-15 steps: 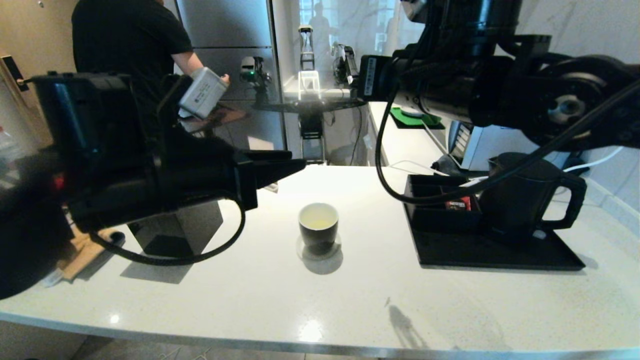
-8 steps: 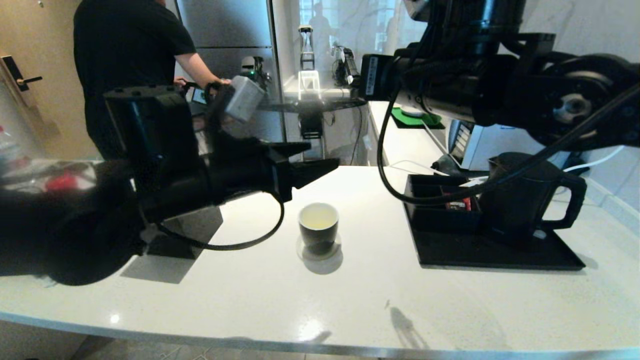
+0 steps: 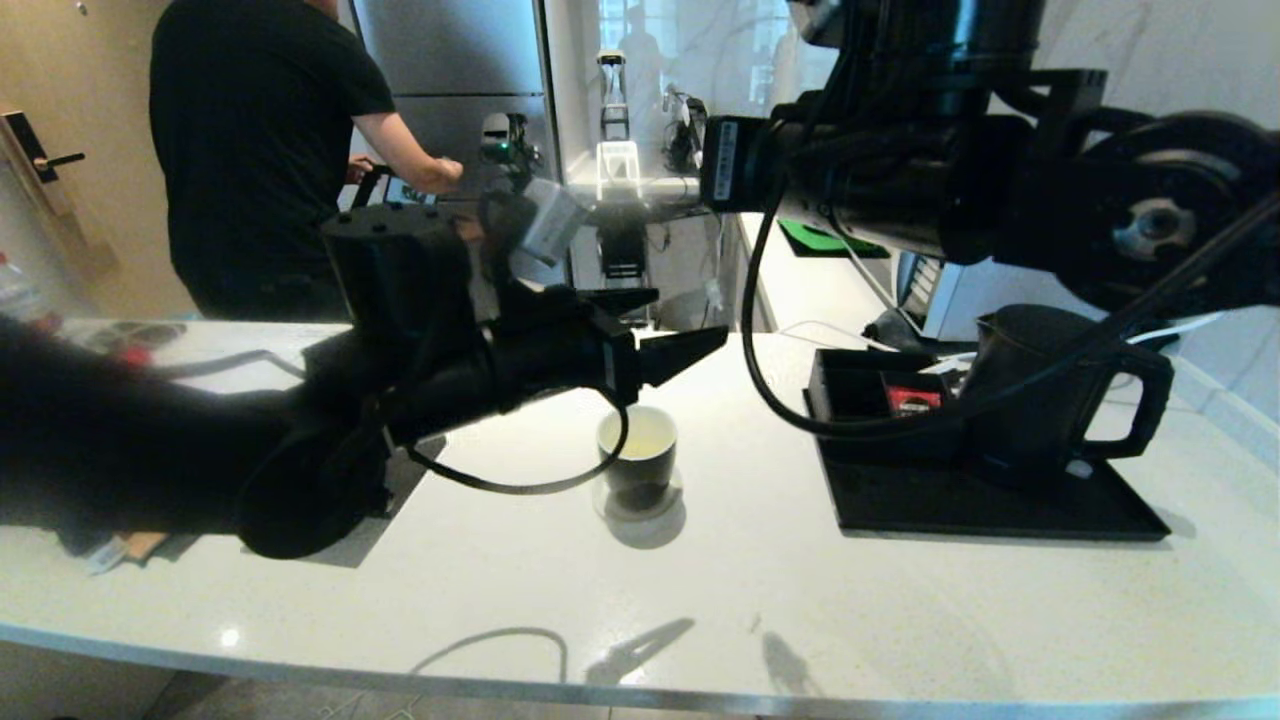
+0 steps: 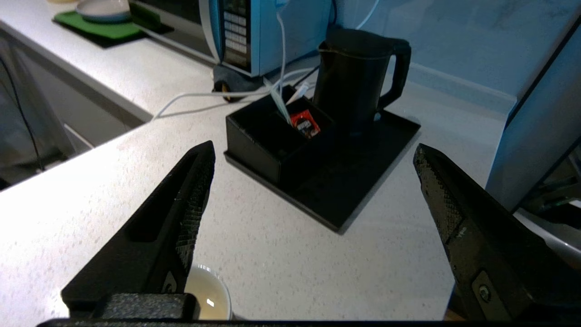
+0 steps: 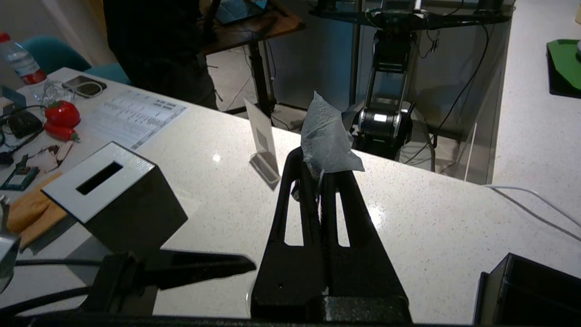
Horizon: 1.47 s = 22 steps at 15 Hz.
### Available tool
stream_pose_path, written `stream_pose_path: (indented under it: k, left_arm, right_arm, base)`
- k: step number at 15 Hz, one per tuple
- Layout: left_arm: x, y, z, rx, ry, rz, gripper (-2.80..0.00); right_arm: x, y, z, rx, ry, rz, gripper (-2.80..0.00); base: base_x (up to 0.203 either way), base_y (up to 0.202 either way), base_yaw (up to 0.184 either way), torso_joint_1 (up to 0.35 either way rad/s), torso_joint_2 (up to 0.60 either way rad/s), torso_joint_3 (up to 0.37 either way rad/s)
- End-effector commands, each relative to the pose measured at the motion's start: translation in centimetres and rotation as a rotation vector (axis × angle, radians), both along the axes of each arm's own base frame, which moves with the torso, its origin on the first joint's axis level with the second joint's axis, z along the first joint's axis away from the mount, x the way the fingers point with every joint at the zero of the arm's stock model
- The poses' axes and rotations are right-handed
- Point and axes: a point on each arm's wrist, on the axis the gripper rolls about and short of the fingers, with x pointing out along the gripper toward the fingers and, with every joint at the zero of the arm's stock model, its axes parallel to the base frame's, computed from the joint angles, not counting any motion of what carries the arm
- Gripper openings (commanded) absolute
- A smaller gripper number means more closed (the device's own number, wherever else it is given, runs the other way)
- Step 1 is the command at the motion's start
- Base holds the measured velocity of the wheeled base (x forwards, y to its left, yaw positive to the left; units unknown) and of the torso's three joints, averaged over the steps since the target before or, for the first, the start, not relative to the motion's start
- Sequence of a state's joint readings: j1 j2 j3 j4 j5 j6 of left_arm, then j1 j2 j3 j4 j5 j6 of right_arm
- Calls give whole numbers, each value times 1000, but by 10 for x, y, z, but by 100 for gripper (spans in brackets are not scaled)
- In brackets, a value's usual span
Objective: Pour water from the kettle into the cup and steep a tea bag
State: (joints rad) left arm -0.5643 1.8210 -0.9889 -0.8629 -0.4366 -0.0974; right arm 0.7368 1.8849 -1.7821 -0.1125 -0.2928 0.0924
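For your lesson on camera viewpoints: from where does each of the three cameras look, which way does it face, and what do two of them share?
Head view: from the robot's head, looking down at the counter; both arms show, left gripper above the cup.
Left wrist view: behind the open left gripper, facing the kettle on its tray.
Right wrist view: behind the shut right gripper, which pinches the tea bag, facing across the counter.
Shared: head and left wrist views both show kettle, tray and cup.

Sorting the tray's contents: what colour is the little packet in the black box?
Red, with dark print, the packet shows best in the left wrist view.
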Motion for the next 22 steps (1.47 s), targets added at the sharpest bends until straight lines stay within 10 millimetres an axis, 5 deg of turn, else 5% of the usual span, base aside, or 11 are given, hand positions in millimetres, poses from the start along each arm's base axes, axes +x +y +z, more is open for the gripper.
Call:
stream_pose_path:
  k: [1,12,22]
  left_arm:
    - [7,-5,-8,-15,-17,-3,0]
    - [8,-12,-12,-16,-26,-17,0]
    - [5,-21,-14,-33,-45,-7,0]
  right_arm:
    - [-8,0,1,-1,2,13,-280]
    - [-46,11,5,5,-3,82,-280]
    - [-53,9,-5,1,-1,94,-280]
  base:
    - [0,0,0,0,0,0]
    - [0,0,0,0,0,0]
    - [0,0,0,0,0,0]
